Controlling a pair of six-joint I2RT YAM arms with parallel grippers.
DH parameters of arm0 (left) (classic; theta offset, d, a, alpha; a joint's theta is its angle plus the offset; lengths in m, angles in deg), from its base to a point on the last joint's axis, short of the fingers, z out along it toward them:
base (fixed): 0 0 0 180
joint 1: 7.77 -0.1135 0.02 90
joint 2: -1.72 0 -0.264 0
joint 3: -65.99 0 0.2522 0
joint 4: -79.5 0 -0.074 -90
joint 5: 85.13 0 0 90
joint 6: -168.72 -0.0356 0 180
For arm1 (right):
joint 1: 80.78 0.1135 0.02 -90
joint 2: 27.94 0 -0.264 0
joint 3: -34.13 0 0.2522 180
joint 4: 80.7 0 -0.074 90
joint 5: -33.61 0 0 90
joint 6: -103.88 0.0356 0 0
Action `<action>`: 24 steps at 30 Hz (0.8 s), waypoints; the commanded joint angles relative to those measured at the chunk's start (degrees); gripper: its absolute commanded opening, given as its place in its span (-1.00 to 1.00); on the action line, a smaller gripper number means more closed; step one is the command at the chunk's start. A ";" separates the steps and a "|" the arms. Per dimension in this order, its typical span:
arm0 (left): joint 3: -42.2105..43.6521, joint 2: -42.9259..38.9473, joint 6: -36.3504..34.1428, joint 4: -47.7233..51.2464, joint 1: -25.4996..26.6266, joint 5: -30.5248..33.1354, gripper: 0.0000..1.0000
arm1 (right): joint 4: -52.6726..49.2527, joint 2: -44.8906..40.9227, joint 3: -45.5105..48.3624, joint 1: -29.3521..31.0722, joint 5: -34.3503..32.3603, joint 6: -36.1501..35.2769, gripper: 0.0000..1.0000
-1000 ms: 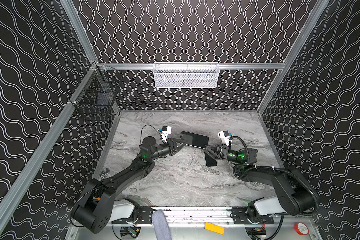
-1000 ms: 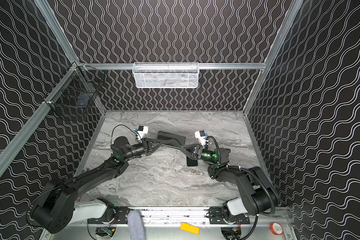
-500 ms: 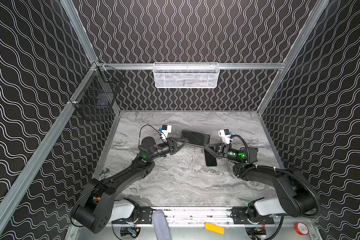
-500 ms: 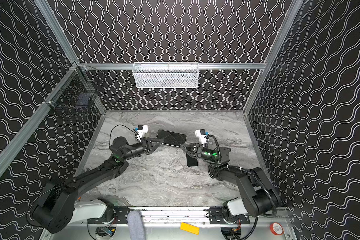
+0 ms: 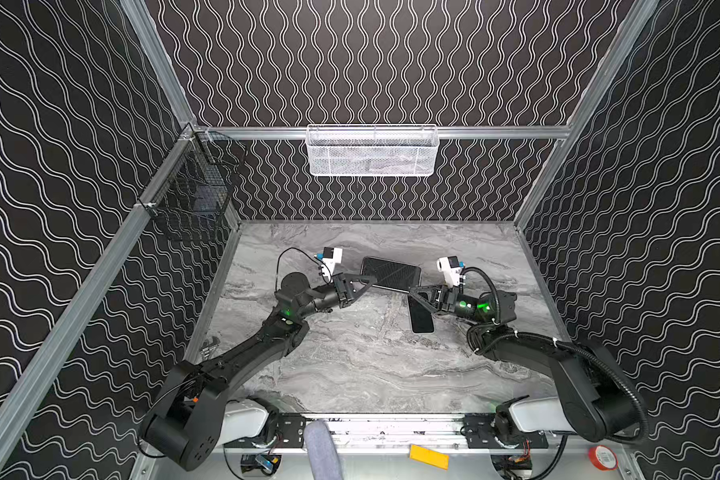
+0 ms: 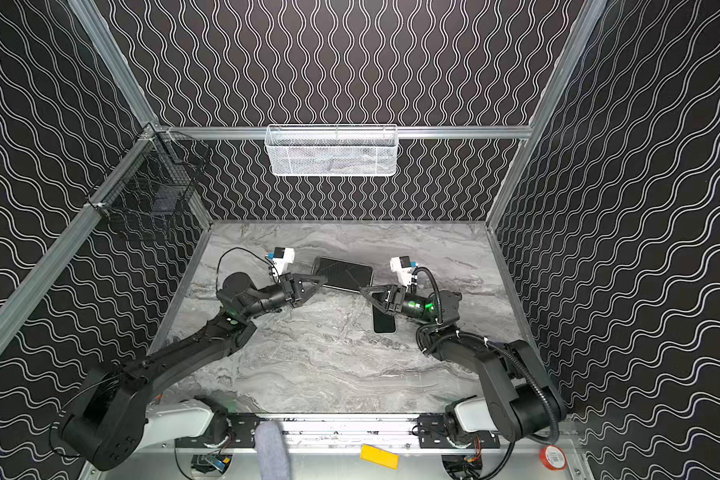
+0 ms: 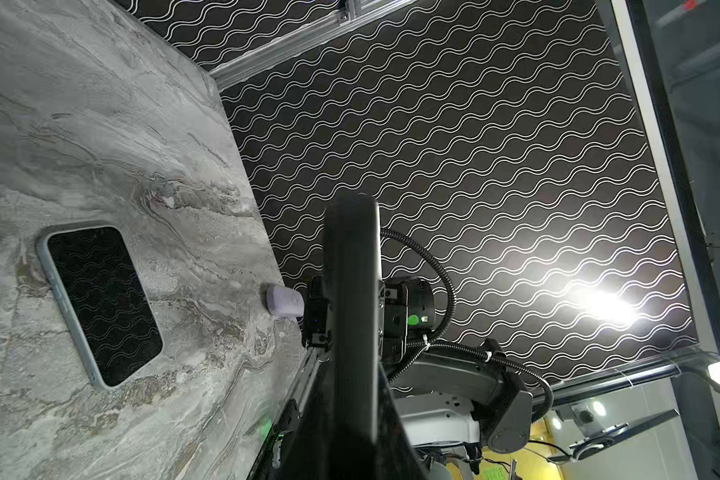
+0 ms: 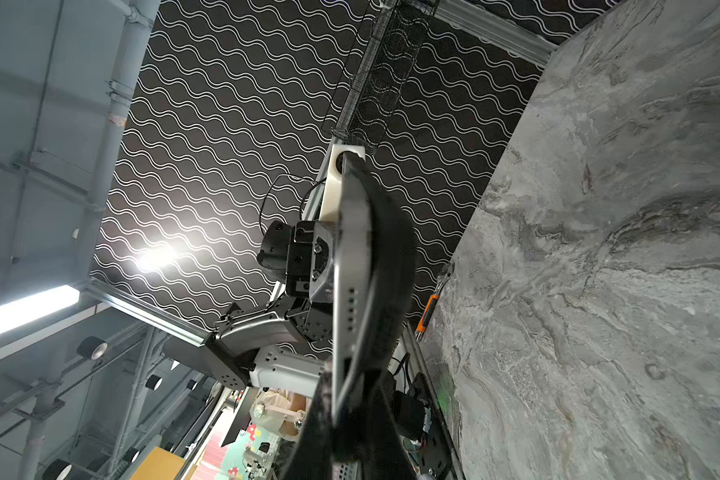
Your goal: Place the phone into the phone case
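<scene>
Left gripper (image 5: 368,284) and right gripper (image 5: 412,289) each clamp an end of the glossy black phone. Best to lay it flat, screen upward, beside the other glossy black phone (image 5: 420,318)

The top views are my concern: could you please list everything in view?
phone: 1, black, held above table between both grippers
second phone: 1, black screen, flat on table, in front of held phone
mesh basket: 1, white, rear rail
wire basket: 1, black, left rail
table: 1, grey marble, cell floor
tape roll: 1, red, front right corner
flat piece: 1, yellow, front edge
left gripper: 1, black, shut on held phone's left end
right gripper: 1, black, shut on its right end
</scene>
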 commanded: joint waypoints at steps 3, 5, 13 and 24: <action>-0.89 -3.94 -9.71 11.45 -0.09 1.05 0.07 | -16.98 -5.26 -3.09 0.20 0.00 -12.77 -1.00; -1.10 -6.27 -13.56 17.04 -0.04 2.48 0.51 | -30.59 -8.16 -5.22 0.59 -1.32 -20.62 -1.00; -2.52 -16.59 -24.93 45.51 -0.98 19.59 0.97 | -55.58 -13.26 -9.95 2.50 -5.34 -33.87 -1.00; -2.98 -15.88 -27.99 56.75 -1.01 26.08 0.97 | -73.94 -2.74 -11.45 12.50 -12.42 -43.49 -1.00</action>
